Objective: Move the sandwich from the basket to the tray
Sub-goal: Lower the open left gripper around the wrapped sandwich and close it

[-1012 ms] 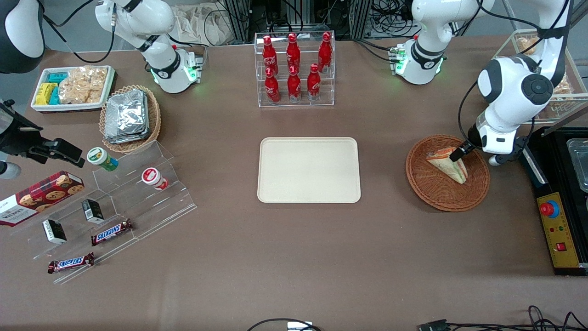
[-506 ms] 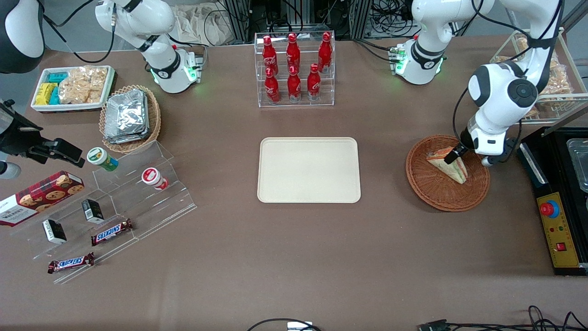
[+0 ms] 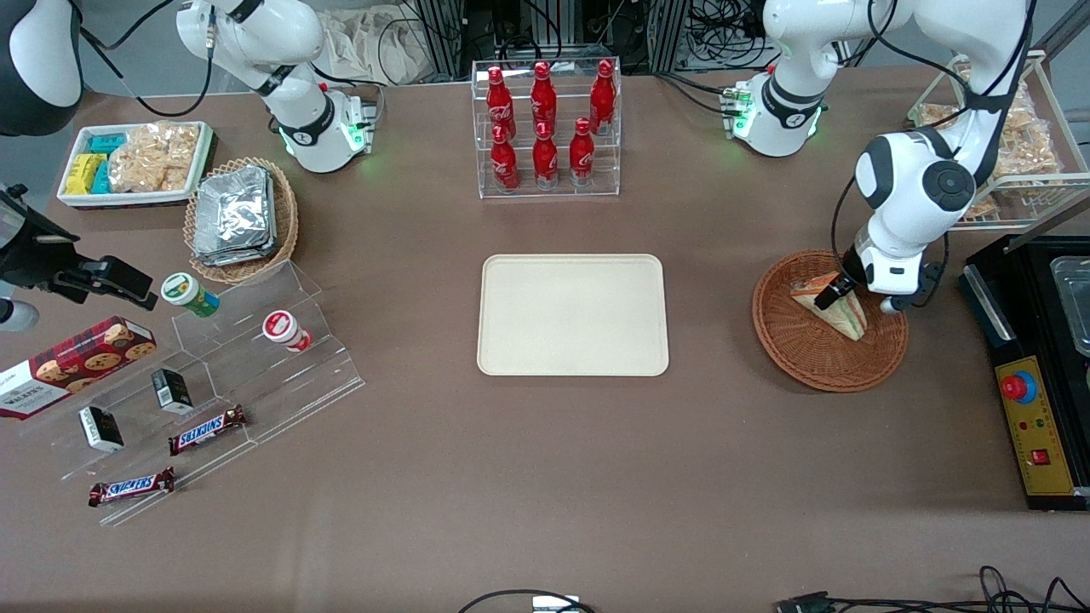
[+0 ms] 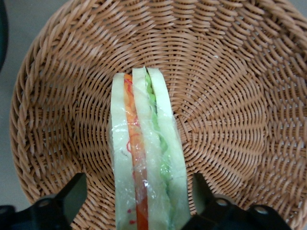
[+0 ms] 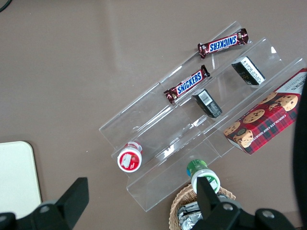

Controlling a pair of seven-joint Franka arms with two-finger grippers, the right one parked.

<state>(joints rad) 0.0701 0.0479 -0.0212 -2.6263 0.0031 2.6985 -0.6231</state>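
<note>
Your flat cream-beige plastic tray lies bare mid-table, unchanged, well apart from the round reddish-brown wicker basket toward the working arm's end. The left gripper has slid slightly toward the tray since a second ago; its fingers now stand spread astride the clear-wrapped triangular wedge sandwich, which stays in the basket, apparently unpinched.

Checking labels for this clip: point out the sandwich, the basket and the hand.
sandwich (image 4: 144,158), left wrist view, on its wrapped filling edge.
basket (image 3: 796,358), front view, on its woven rim.
hand (image 4: 139,203), left wrist view, open, midway between fingertips straddling the sandwich.
</note>
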